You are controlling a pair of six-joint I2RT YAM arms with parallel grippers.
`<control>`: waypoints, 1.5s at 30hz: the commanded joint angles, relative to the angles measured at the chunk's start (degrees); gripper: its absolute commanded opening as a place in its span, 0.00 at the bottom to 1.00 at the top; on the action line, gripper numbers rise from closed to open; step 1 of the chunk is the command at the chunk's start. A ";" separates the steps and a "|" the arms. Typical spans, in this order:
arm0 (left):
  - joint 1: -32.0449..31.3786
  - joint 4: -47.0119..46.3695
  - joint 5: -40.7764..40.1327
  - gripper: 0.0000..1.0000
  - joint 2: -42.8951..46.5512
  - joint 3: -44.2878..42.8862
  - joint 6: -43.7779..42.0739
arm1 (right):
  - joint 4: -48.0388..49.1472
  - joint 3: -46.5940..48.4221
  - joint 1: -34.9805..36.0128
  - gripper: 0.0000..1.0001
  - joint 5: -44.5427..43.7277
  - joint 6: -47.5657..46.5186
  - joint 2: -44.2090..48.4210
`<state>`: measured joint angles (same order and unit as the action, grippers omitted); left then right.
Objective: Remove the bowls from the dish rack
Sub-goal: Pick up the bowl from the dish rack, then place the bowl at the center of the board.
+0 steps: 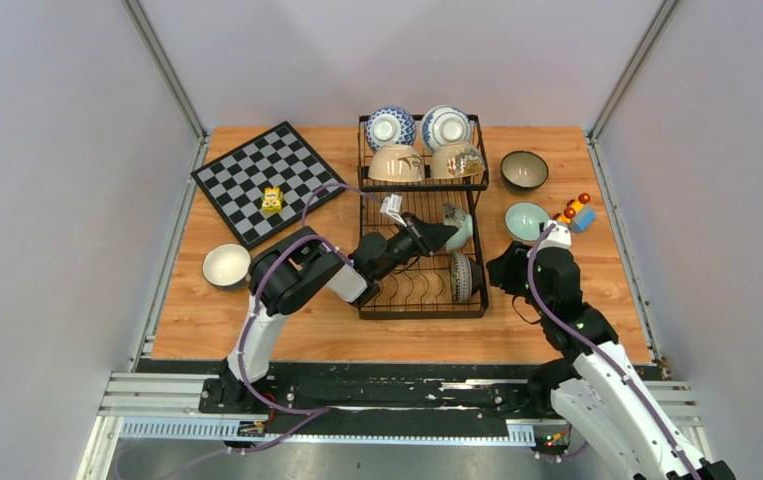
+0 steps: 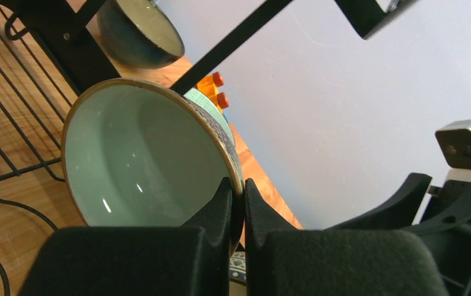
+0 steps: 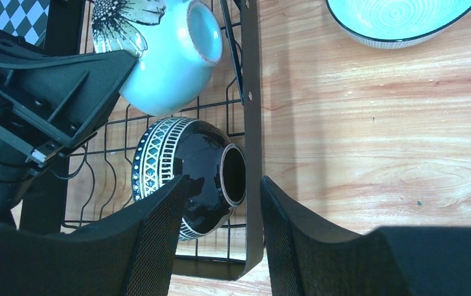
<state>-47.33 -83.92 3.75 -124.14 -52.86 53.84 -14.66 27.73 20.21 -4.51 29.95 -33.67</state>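
Note:
The black wire dish rack (image 1: 372,255) stands mid-table. Its upper basket holds two blue-and-white bowls (image 1: 389,128) and two beige bowls (image 1: 395,164). In the lower tray, a pale teal bowl (image 1: 462,226) (image 2: 140,160) stands on edge, and my left gripper (image 1: 439,233) (image 2: 237,188) is shut on its rim. A dark-glazed patterned bowl (image 1: 462,277) (image 3: 189,166) also stands on edge near the rack's right side (image 3: 252,123). My right gripper (image 1: 502,268) (image 3: 223,182) is part open just outside the rack's right side, pointing toward the bowl, holding nothing.
On the table sit a dark bowl (image 1: 524,170), a teal bowl (image 1: 527,220) (image 3: 399,18) and a white bowl (image 1: 226,265). A checkerboard (image 1: 257,170) with a yellow toy (image 1: 272,199) lies at the back left. A small coloured toy (image 1: 577,212) is at the right.

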 commanded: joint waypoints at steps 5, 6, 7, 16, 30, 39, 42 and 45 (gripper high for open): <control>0.90 -8.10 -0.27 0.00 8.97 3.77 -0.91 | -1.83 2.42 0.80 0.51 -0.15 -0.59 1.53; 0.99 -8.10 -0.30 0.00 9.57 4.51 -1.04 | -1.93 2.42 0.80 0.51 -0.15 -0.55 1.77; 1.05 -8.10 -0.40 0.00 10.16 5.14 -1.17 | -2.02 2.42 0.79 0.51 -0.14 -0.59 2.03; 1.44 -8.15 0.04 0.00 14.48 11.62 -1.25 | -3.43 2.96 0.78 0.51 0.27 -1.07 5.57; 1.41 -7.86 1.99 0.00 30.15 27.01 0.44 | -17.67 12.66 0.80 0.52 2.46 -7.87 9.72; -1.75 28.53 4.90 0.00 62.63 31.63 -14.06 | -24.07 19.28 0.80 0.60 7.07 -10.36 12.31; -6.14 52.69 1.36 0.00 73.48 27.29 -25.39 | -24.30 21.79 0.87 0.64 9.40 -11.06 12.39; -7.85 66.18 0.71 0.00 80.62 22.97 -29.48 | -24.17 25.44 1.01 0.68 12.10 -12.25 11.78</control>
<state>-52.90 -42.17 6.55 -51.57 -24.01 36.91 -36.99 48.45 20.23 3.03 20.25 -21.96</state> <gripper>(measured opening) 0.034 0.664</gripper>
